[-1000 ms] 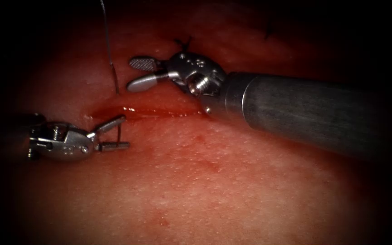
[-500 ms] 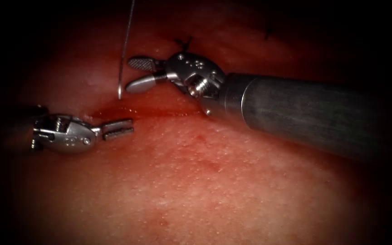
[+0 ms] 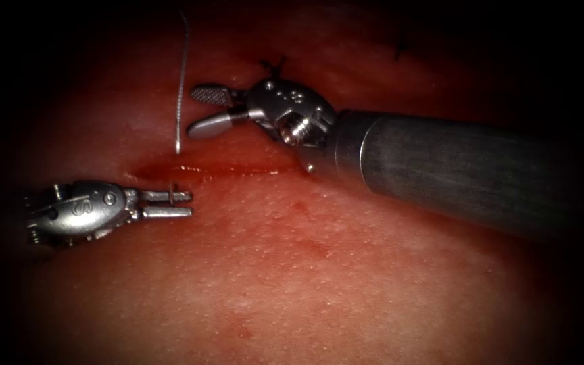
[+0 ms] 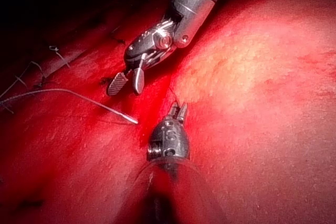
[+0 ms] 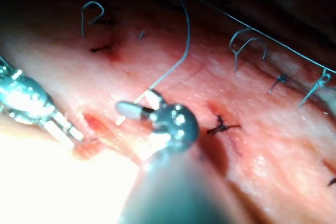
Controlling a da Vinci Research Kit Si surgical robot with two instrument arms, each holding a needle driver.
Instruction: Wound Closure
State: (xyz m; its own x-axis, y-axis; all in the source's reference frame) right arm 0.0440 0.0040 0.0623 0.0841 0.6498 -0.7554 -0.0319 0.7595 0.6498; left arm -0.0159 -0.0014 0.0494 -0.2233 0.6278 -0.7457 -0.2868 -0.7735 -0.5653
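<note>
The cut (image 3: 231,167) runs across the tissue (image 3: 319,270), wet with red fluid. At its left end a short dark bit of the needle (image 3: 172,191) sticks up out of the tissue; the rest is buried. My left tool (image 3: 185,204) comes in from the left with its jaws shut on that bit; it also appears in the wrist views (image 4: 179,109) (image 5: 63,129). My right tool (image 3: 194,110) hovers just beyond the cut, open and holding nothing (image 4: 126,88) (image 5: 137,103). A pale thread (image 3: 181,81) drops to the tissue beside the right tool's jaws (image 4: 68,93) (image 5: 184,35).
Finished stitches with dark knots lie beyond the right tool (image 3: 275,65) (image 3: 400,47) (image 5: 220,125). Several cut thread ends curl up from the tissue (image 5: 89,14) (image 5: 247,40). The right tool's thick shaft (image 3: 454,169) crosses over the right part of the cut.
The left tool's jaws went from wide open to shut around the needle bit, and its wrist rolled. The thread swung and now hangs nearly straight. The right tool stayed still.
</note>
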